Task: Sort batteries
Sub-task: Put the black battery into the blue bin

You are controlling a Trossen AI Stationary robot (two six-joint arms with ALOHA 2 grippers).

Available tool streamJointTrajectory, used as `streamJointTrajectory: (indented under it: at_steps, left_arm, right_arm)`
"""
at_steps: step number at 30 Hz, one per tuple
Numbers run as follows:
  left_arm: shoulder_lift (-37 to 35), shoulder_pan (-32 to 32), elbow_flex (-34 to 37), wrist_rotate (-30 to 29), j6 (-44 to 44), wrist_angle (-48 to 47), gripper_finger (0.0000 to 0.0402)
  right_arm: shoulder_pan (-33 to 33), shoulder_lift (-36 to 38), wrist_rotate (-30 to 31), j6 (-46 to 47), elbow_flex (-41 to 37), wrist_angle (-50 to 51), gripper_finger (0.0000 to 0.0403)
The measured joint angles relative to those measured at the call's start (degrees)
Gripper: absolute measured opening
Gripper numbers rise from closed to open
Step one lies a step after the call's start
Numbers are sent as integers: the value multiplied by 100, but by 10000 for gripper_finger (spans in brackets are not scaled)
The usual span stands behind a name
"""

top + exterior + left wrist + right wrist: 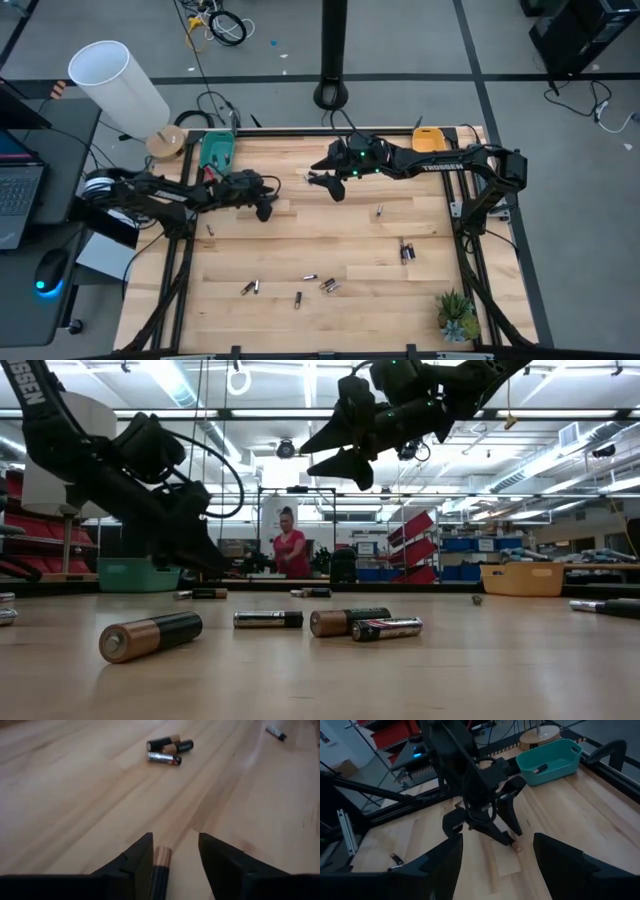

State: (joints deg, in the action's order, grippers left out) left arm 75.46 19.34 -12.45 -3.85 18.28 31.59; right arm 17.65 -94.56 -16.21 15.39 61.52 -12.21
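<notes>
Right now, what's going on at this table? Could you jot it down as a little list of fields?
Table: wood top
Left tool: low over the table near the teal tray, fingers apart, a battery between them
Right tool: raised above the table's far middle, open, empty
Teal tray contents: one battery
Orange tray: at the far right edge
Loose batteries: a trio lying together, others scattered over the near half
Plant: near right corner
Background: a person in the room behind

Bright ceiling strip lights (300, 372) glare overhead; tabletop (75, 795) evenly lit, soft shadows; near fingers (445, 865) blurred, dark.
</notes>
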Motion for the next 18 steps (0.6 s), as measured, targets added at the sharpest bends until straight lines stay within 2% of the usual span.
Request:
streamJointTrajectory:
  at_steps: [6, 18]
  left_arm:
    - [397, 4, -4, -59, -9, 392, 203]
    - [1300, 4, -9, -80, -4, 884, 200]
  right_arm:
    - [-54, 0, 1, 97, 0, -7, 251]
    - [-231, 0, 2, 107, 0, -7, 232]
